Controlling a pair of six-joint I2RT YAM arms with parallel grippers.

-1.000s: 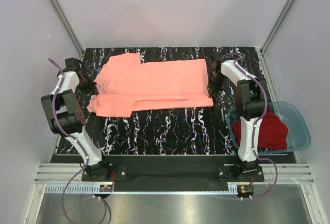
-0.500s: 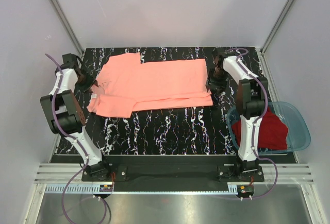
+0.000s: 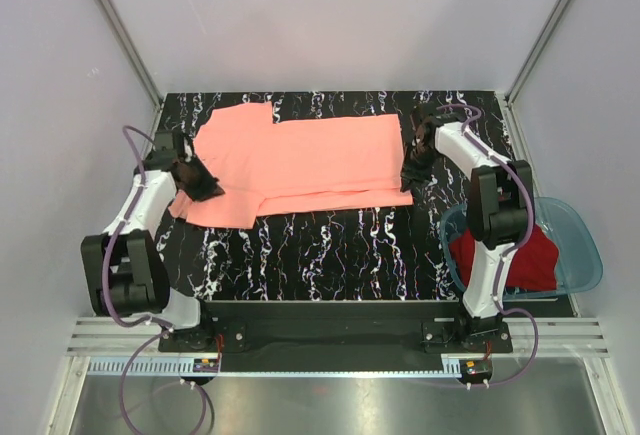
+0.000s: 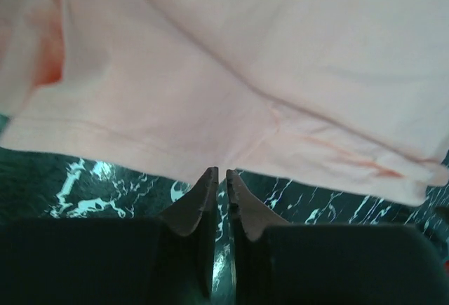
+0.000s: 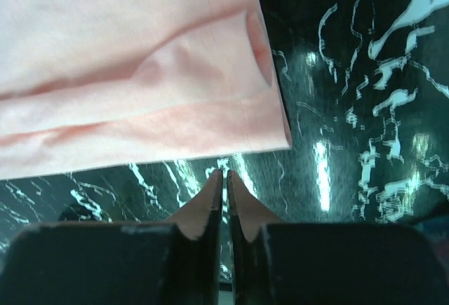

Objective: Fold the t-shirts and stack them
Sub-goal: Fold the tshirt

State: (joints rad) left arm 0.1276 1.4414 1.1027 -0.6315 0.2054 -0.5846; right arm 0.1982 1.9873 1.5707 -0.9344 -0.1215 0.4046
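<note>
The salmon-pink t-shirt (image 3: 300,160) lies partly folded across the back of the black marbled table (image 3: 330,245). My left gripper (image 3: 208,188) is shut at the shirt's left end. In the left wrist view its tips (image 4: 219,172) meet the hem of the pink cloth (image 4: 245,73), and nothing shows between the jaws. My right gripper (image 3: 410,173) is shut at the shirt's near right corner. In the right wrist view its tips (image 5: 224,174) sit just short of the folded hem (image 5: 126,59). The dark red t-shirt (image 3: 525,255) lies bunched in the basin.
The translucent blue plastic basin (image 3: 592,255) stands at the right, beside the right arm's base and partly off the table's edge. Metal frame posts rise at the table's back corners. The near half of the table shows bare marbled surface.
My left gripper has swung in from the table's left edge onto the shirt's left end. My right gripper is still at the shirt's right edge. The shirt has not visibly moved.
</note>
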